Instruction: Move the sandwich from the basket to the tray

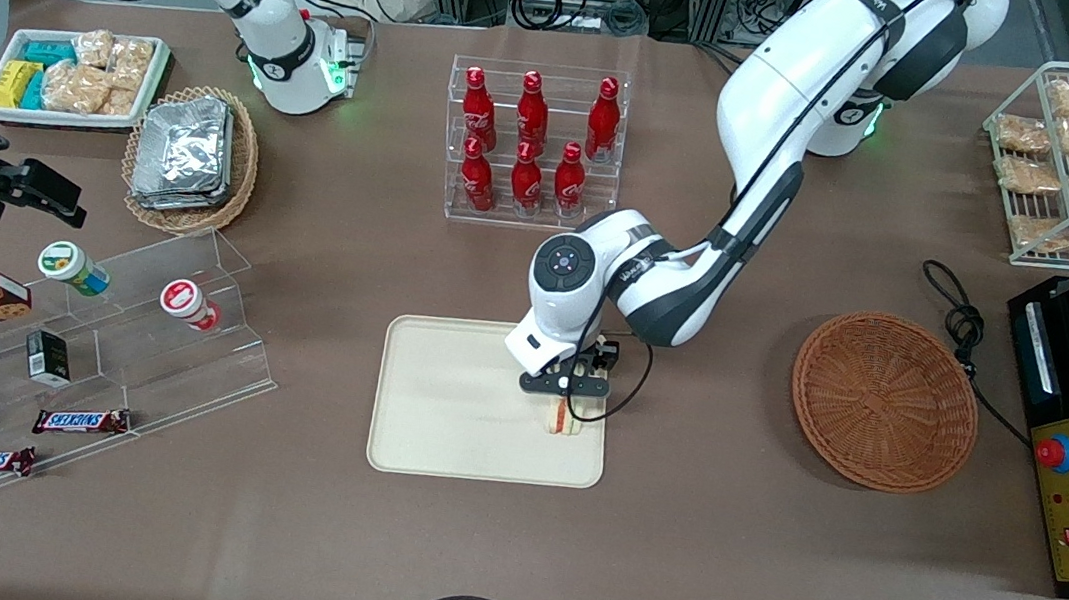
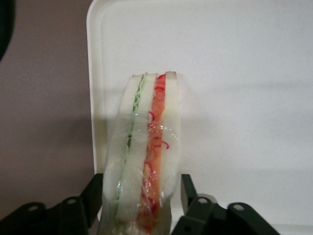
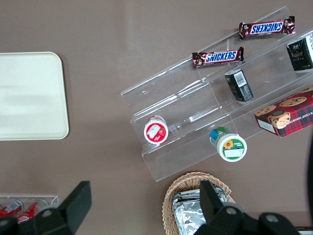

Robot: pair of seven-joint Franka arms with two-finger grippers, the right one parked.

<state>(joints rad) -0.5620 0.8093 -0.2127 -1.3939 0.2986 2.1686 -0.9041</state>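
One sandwich [image 2: 144, 156] stands on edge over the tray [image 1: 441, 410], between the gripper's [image 1: 569, 397] fingers [image 2: 93, 196]. One wicker basket [image 1: 883, 400] holds nothing. Six red bottles [image 1: 529, 143] fill their rack.

Black two-finger gripper [image 1: 568, 391] covers most of the plastic-wrapped white-bread sandwich wedge [image 1: 564, 422] in front view. Wrist view crops the sandwich's near end [image 2: 142, 161] and cream plastic tray [image 2: 234, 88]; finger-to-wrap contact not discernible.

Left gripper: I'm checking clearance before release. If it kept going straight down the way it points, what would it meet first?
Probably the tray. The left gripper, jaws opening around the sandwich, points down over it, so the sandwich would likely touch first; the gap is unclear.
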